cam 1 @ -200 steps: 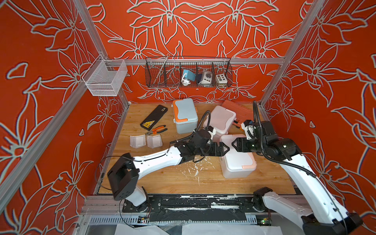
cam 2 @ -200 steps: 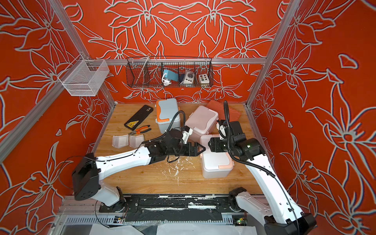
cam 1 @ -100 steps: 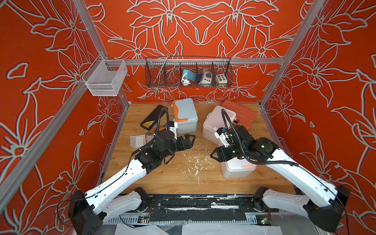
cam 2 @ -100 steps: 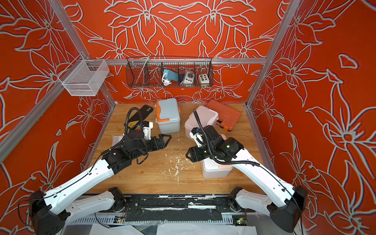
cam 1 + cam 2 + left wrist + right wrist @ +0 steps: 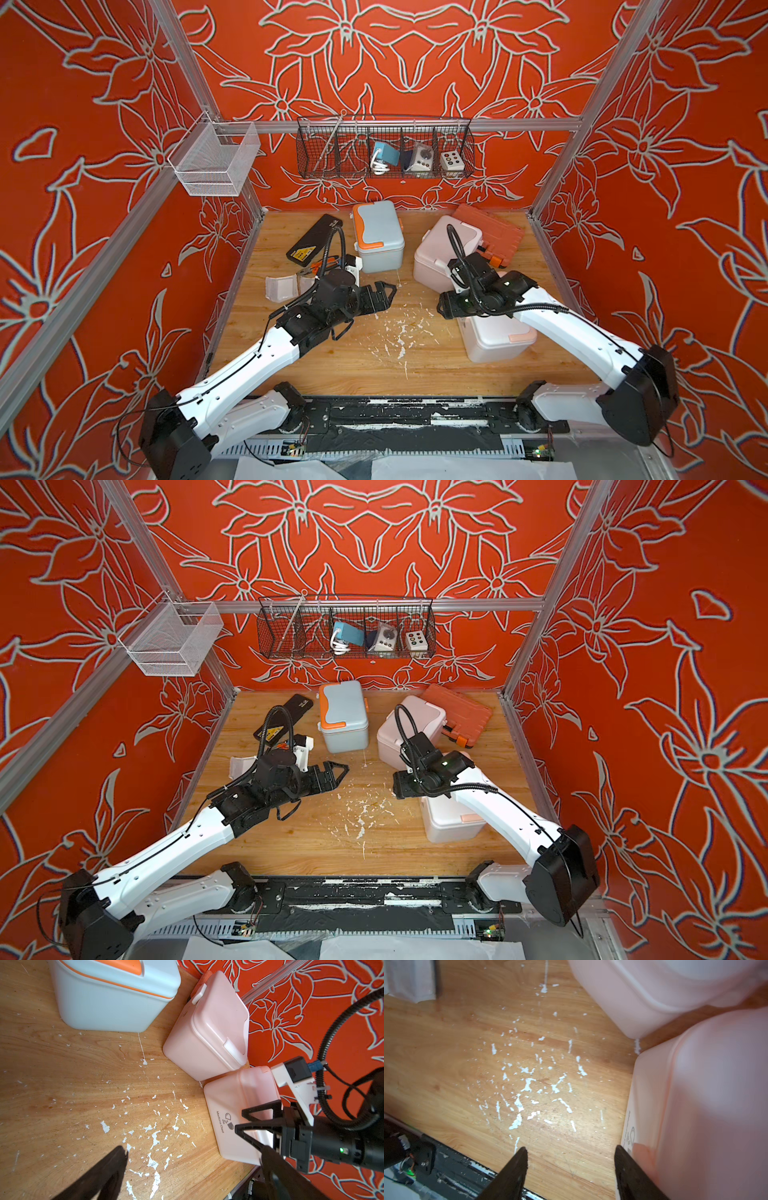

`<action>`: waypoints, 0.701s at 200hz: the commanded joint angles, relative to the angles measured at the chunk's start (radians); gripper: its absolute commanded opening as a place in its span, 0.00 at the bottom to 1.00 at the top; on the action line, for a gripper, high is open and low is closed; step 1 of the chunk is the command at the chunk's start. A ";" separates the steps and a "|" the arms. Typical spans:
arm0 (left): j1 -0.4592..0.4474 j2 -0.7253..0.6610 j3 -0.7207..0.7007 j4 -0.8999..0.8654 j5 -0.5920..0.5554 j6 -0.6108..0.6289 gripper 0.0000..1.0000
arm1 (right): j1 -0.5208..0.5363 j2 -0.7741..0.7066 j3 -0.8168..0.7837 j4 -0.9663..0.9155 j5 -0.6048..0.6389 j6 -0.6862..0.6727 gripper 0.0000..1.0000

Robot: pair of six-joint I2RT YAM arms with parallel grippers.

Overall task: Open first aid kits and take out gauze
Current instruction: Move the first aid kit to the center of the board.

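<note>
Gauze (image 5: 279,289): white pads in clear wrappers, lying on the tabletop (image 5: 374,370) near the left wall, outside every kit; the left arm (image 5: 249,365) hides part of one
Blue-grey kit (image 5: 378,239): stands at the back centre with its orange-trimmed lid down, seen in both top views and close up from the left wrist (image 5: 108,1001)
Pink kit (image 5: 432,259): lid shut, to the right of the blue-grey kit, its far side against the orange tool case (image 5: 496,237); one near corner sits just beside the white kit
White kit (image 5: 494,340): nearest of the three, lid closed, peach latch on the face toward the front edge, small print beside the latch
Left jaws: spread wide and holding nothing, above bare tabletop between the gauze and the kits, pointing toward the pink kit
Right jaws: apart with nothing between them, low over the tabletop on the side of the white kit that faces the centre; one finger is just beside the peach latch, contact cannot be told
Right arm (image 5: 582,336): reaches across the top of the white kit
Black case (image 5: 313,243): flat, at the back left, beside pliers (image 5: 313,269) with orange handles
White flecks (image 5: 399,336): scattered on the wood between the two arms
Wire basket (image 5: 384,147): hangs on the back wall with small devices inside
Mesh basket (image 5: 214,162): white, hangs on the left rail
</note>
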 commanded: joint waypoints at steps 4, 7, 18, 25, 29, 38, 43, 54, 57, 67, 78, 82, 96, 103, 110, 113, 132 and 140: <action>0.007 -0.008 -0.004 0.002 0.017 0.014 0.97 | -0.079 -0.030 -0.032 -0.066 0.089 -0.055 0.67; 0.008 -0.009 -0.005 0.002 0.017 0.014 0.97 | -0.087 -0.030 -0.032 -0.067 0.095 -0.058 0.67; 0.008 -0.008 -0.002 0.001 0.019 0.015 0.97 | -0.121 -0.042 -0.040 -0.074 0.110 -0.071 0.67; 0.008 -0.008 -0.002 0.002 0.020 0.015 0.97 | -0.149 -0.048 -0.045 -0.074 0.114 -0.078 0.67; 0.008 -0.008 -0.001 0.004 0.021 0.015 0.97 | -0.164 -0.051 -0.047 -0.074 0.113 -0.081 0.67; 0.008 -0.008 -0.001 0.004 0.022 0.015 0.97 | -0.195 -0.055 -0.052 -0.071 0.115 -0.088 0.67; 0.008 -0.008 0.001 0.004 0.023 0.015 0.97 | -0.214 -0.057 -0.054 -0.071 0.120 -0.089 0.67; 0.008 -0.008 0.002 0.005 0.026 0.017 0.97 | -0.252 -0.062 -0.056 -0.068 0.123 -0.095 0.68; 0.008 -0.009 0.003 0.005 0.027 0.017 0.97 | -0.263 -0.063 -0.057 -0.067 0.124 -0.097 0.68; 0.008 -0.008 0.004 0.005 0.030 0.018 0.97 | -0.300 -0.069 -0.059 -0.062 0.131 -0.102 0.68; 0.008 -0.002 0.006 0.005 0.035 0.021 0.97 | -0.348 -0.074 -0.061 -0.059 0.133 -0.108 0.68; 0.008 0.001 0.010 0.005 0.037 0.023 0.97 | -0.364 -0.075 -0.063 -0.056 0.133 -0.109 0.68; 0.008 0.024 0.023 0.007 0.049 0.031 0.97 | -0.417 -0.078 -0.067 -0.044 0.123 -0.104 0.69; 0.008 0.040 0.033 0.010 0.057 0.036 0.97 | -0.438 -0.080 -0.070 -0.032 0.104 -0.097 0.69; 0.007 0.062 0.048 0.014 0.067 0.042 0.97 | -0.452 -0.077 -0.071 -0.026 0.094 -0.086 0.69; 0.007 0.071 0.055 0.014 0.073 0.046 0.97 | -0.458 -0.075 -0.068 -0.024 0.093 -0.082 0.70; 0.007 0.157 0.132 -0.002 0.100 0.078 0.97 | -0.484 -0.063 -0.046 -0.034 0.104 -0.056 0.72; 0.008 0.198 0.175 -0.020 0.109 0.094 0.97 | -0.488 -0.062 -0.025 -0.044 0.108 -0.045 0.74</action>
